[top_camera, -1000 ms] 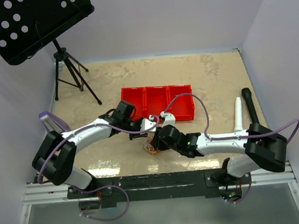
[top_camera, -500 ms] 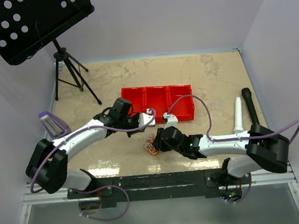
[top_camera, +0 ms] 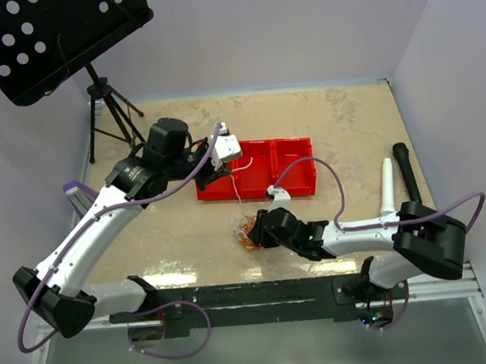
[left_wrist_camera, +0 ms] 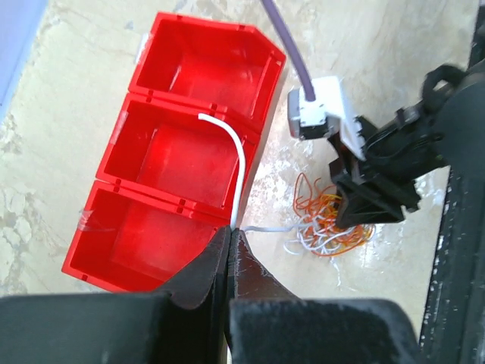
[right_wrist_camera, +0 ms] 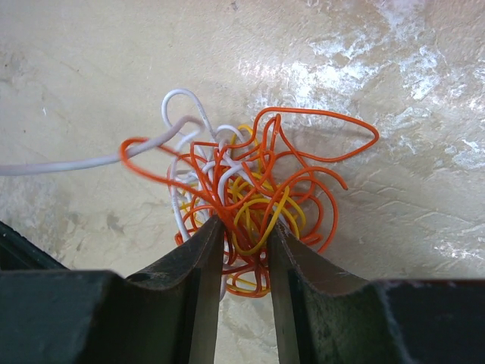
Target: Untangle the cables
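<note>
Left fingers (left_wrist_camera: 208, 273): pressed together on the white cable (left_wrist_camera: 239, 163), held high above the worktop (top_camera: 348, 122) beside the red bin (left_wrist_camera: 261, 98).
Reason for the height: probably to draw one strand up and out of the knot instead of dragging the whole heap sideways.
White cable: one part curving away from the pinch, its free end seen against the bin's middle compartment; whether hanging or resting there, cannot tell. Other part running down to the tangle (right_wrist_camera: 242, 189).
Tangle: orange, white and yellow loops heaped on the worktop, near the bin's front side but apart from it.
Right fingers (right_wrist_camera: 201, 265): low on the worktop, drawn close on a bunch of orange and yellow strands at the heap's near edge, a narrow gap between them filled by those strands.
Reason for that hold: apparently an anchor, keeping the heap down while the white strand is pulled.
Step in hand: freeing the white cable; the rest not yet separated.
Risk: loops cinching tighter, or the heap lifting if the anchor slips.
</note>
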You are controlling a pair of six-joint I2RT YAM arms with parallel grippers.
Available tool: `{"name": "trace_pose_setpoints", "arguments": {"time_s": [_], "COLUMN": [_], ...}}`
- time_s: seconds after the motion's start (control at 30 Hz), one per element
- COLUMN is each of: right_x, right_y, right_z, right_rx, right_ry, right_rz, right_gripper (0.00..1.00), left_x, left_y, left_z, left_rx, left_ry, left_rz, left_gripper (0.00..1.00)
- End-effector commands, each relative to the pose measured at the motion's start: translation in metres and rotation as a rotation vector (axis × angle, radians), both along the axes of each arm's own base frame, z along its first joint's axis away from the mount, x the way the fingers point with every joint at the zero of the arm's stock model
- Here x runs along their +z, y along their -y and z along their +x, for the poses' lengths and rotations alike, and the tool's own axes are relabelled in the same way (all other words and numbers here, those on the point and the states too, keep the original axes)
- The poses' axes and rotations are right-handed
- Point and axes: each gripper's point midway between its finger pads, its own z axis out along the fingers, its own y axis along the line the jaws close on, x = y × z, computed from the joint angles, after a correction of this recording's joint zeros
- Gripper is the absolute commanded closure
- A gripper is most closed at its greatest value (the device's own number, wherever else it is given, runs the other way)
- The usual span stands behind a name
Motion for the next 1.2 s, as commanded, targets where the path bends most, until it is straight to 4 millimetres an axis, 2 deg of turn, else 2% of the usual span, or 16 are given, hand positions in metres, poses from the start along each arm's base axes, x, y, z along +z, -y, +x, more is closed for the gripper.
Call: {"name": "trace_pose_setpoints", "arguments": {"time_s": [0.0,0.1,0.27,0.37,0.53,0.6,0.63,0.73,0.8,0.93,1.03,1.07,1.17], "right_x": [-0.022,-0.021,-0.020,-0.019,-0.017,-0.018,-0.017,-0.008,0.011,0.081,0.131,0.139,0.146], "right_y": [0.012,0.013,0.013,0.013,0.013,0.013,0.013,0.012,0.011,0.005,0.015,0.018,0.025], "right_z": [-0.011,-0.011,-0.010,-0.010,-0.010,-0.010,-0.010,-0.009,-0.005,0.001,0.001,0.000,0.000], "right_rx": [0.011,0.009,0.007,0.007,0.008,0.010,0.012,0.012,0.007,0.022,0.029,0.038,0.036], "right_ry": [-0.058,-0.052,-0.050,-0.047,-0.042,-0.043,-0.044,-0.027,0.008,0.125,0.216,0.236,0.252], "right_rz": [-0.068,-0.070,-0.069,-0.068,-0.059,-0.062,-0.063,-0.058,-0.045,0.069,0.137,0.142,0.122], "right_gripper": [0.68,0.67,0.65,0.58,0.58,0.58,0.57,0.44,0.34,0.08,0.05,0.05,0.06], "left_x": [0.046,0.092,0.180,0.221,0.292,0.308,0.313,0.320,0.319,0.285,0.259,0.254,0.244], "left_y": [-0.005,-0.006,-0.018,-0.031,-0.065,-0.069,-0.069,-0.068,-0.066,-0.056,-0.054,-0.052,-0.050], "left_z": [-0.017,-0.017,-0.023,-0.026,-0.039,-0.049,-0.054,-0.064,-0.063,-0.053,-0.046,-0.043,-0.038], "left_rx": [0.031,0.046,0.095,0.148,0.282,0.276,0.260,0.218,0.218,0.212,0.221,0.223,0.225], "left_ry": [-0.043,0.018,0.158,0.242,0.413,0.435,0.441,0.454,0.440,0.387,0.376,0.370,0.372], "left_rz": [-0.079,-0.140,-0.266,-0.336,-0.551,-0.606,-0.632,-0.672,-0.671,-0.613,-0.579,-0.569,-0.554], "left_gripper": [1.00,1.00,1.00,1.00,1.00,1.00,1.00,1.00,1.00,1.00,1.00,1.00,1.00]}}
